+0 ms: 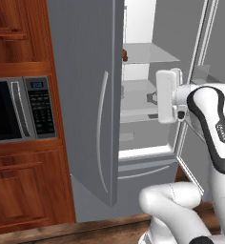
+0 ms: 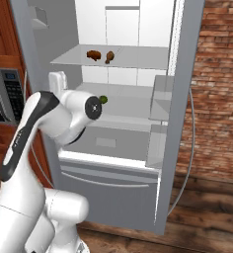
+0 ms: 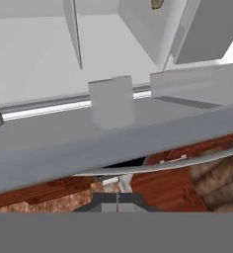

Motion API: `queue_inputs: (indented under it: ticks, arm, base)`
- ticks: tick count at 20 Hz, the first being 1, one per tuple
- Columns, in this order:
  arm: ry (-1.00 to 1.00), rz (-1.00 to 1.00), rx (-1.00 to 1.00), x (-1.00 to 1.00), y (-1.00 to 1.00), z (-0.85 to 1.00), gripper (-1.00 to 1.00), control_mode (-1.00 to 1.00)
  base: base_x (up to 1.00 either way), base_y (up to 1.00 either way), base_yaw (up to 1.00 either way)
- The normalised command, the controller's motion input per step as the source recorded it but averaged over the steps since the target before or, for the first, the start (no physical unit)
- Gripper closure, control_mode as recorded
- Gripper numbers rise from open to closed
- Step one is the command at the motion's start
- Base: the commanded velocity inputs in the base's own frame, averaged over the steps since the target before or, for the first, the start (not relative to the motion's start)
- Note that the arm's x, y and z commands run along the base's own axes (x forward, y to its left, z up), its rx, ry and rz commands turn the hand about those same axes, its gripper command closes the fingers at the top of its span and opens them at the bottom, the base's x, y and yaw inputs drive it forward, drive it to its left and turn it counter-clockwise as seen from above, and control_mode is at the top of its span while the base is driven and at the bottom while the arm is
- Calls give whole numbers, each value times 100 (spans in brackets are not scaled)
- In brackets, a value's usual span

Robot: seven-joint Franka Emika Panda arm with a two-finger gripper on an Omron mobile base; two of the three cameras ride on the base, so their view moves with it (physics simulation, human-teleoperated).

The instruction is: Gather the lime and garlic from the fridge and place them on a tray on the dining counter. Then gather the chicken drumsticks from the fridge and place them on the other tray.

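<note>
Grey steel framed the scene: the fridge (image 2: 113,118) stood with both doors swung wide, its white inside and clear glass shelves open to the arm. The claw (image 3: 117,201) showed as two dark tips pressed together at the bottom of the hand view, with nothing between them; it held no food.

On the upper glass shelf, seen from the right base view, lay the two chicken drumsticks (image 2: 99,56), side by side and just apart, the left one lying roughly along the shelf's front edge and the right one tilted. One shelf lower, the lime (image 2: 103,99) sat as a small dark green ball, peeking out just right of the arm's round wrist joint. Garlic could not be made out on any shelf.

The hand (image 1: 168,96) hung in front of the open compartment at about the height of the middle shelves, in the left base view. The lime therefore lay farther in and a little to the right of the hand, at nearly its own level, while the drumsticks sat higher and deeper. A round fruit has no long axis, so any approach angle should serve, but the tips would first have to part.

A shallow bin (image 2: 161,103) on the right door looked empty, as did the lowest shelf
</note>
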Motion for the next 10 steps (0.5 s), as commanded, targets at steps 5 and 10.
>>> queue_inputs:
  ticks: [5,10]
  arm:
    - [0,8,12,79,-1,-12,100,-100]
    - [0,13,16,80,-4,-33,100,-100]
  base:
    - [0,0,0]
    - [0,0,0]
